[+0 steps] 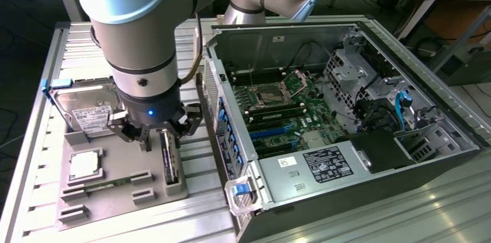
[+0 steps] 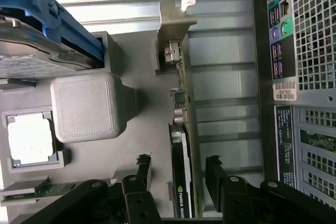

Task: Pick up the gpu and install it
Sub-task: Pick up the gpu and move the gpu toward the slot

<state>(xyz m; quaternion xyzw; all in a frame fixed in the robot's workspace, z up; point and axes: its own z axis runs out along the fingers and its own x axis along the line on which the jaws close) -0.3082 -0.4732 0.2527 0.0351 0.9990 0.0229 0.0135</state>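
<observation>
The pincer (image 1: 162,138) is spread as wide as it goes and hangs right over the gpu (image 1: 170,162), one finger (image 2: 214,166) on each side of the card. In the wrist view the black fingers straddle the gpu (image 2: 181,192) with a sliver of daylight on both sides, so it's got hold of nothing.

The card stands on its long edge in a slot of the grey printed holder (image 1: 123,165), silver bracket at the end away from the pincer, and hasn't been lifted.

Same holder (image 2: 142,77) carries the other parts: a processor chip (image 1: 84,164) lying flat in its pocket, a green memory stick (image 1: 107,186) near it, and a hard drive (image 1: 88,111) with a white label, propped in a blue carrier.

Just beside the holder, on the exterior view's right, sits the open computer case (image 1: 460,139) with the motherboard showing. Everything rests on a slatted aluminium table (image 1: 201,165).
</observation>
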